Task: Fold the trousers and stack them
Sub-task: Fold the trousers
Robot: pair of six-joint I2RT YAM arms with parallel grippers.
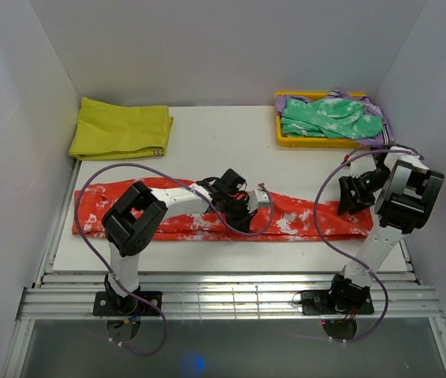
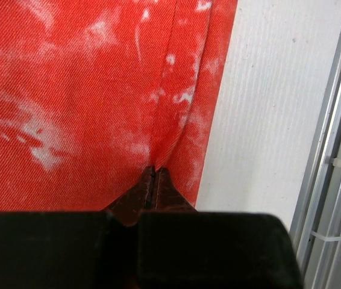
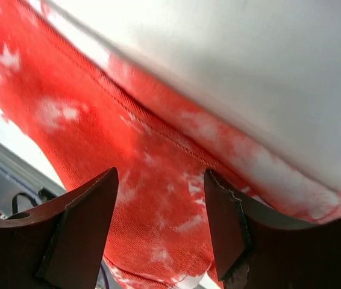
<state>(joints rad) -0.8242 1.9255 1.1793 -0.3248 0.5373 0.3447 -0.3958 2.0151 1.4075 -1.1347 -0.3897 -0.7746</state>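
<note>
Overhead view of a white table [image 1: 223,142] enclosed by plain white walls [image 1: 223,47] at the back and both sides, with metal rails [image 1: 231,303] along its near edge. The trousers [image 1: 302,220] lie flat in one long strip parallel to the near edge, reaching from the left edge almost to the right. A folded yellow cloth [image 1: 120,130] occupies the far left corner. A yellow tray [image 1: 282,140] holding a green garment [image 1: 329,118] occupies the far right corner.

The left gripper [image 1: 237,213] rests at mid-strip, fingers clenched together with their tips against a crease. Whether cloth is pinched cannot be told. The right gripper [image 1: 349,201] hangs over the strip's right end, fingers [image 3: 92,211] spread and holding nothing.
</note>
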